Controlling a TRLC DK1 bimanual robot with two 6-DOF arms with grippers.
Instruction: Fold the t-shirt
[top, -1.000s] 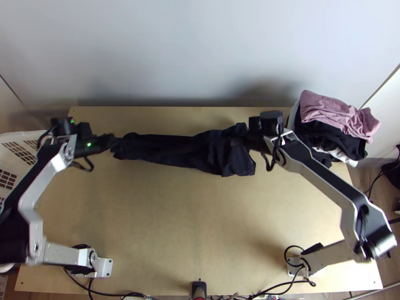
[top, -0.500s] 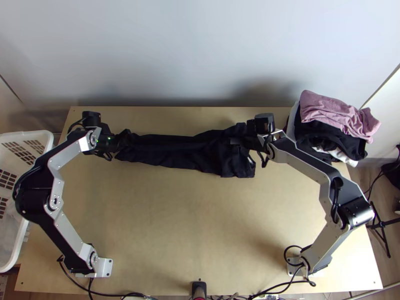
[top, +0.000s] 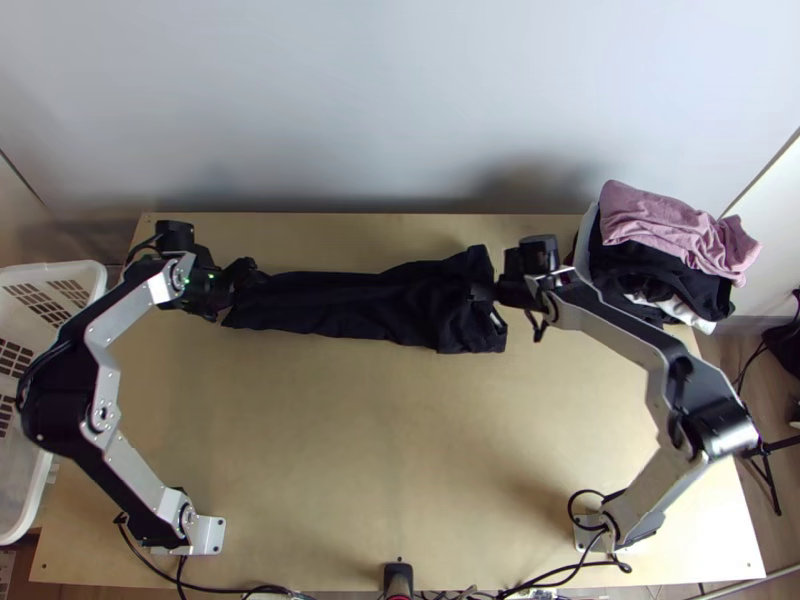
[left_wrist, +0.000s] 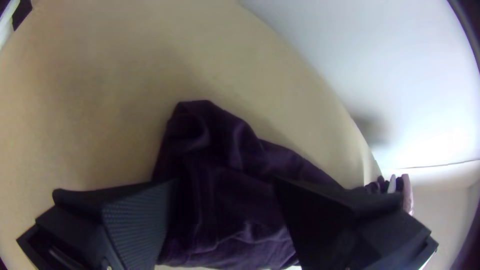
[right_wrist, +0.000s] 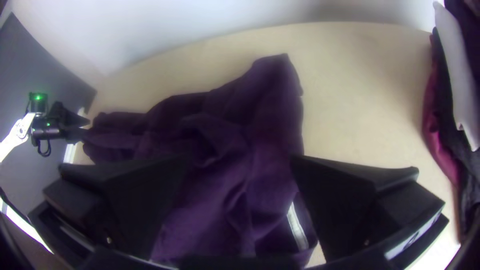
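The dark t-shirt (top: 350, 302) lies as a long narrow strip across the table's far half, bunched and wrinkled at its right end. My left gripper (top: 240, 285) is at the strip's left end; in the left wrist view this gripper (left_wrist: 225, 200) stands open, with dark cloth (left_wrist: 230, 165) beyond and between its fingers. At the wide right end is my right gripper (top: 488, 291). The right wrist view has this gripper (right_wrist: 240, 190) open over the rumpled cloth (right_wrist: 260, 130), a pale strip showing near one finger.
A pile of clothes, pink on top (top: 670, 230), stands at the table's far right corner. The white basket (top: 95, 275) is beside the table at the left. A wall rises behind the far edge. Bare wood (top: 380, 450) lies between the arms' bases.
Over the last second my left arm has come down at the cloth's left end, its gripper turning. My right arm has shifted a little, and the cloth's left end has spread slightly.
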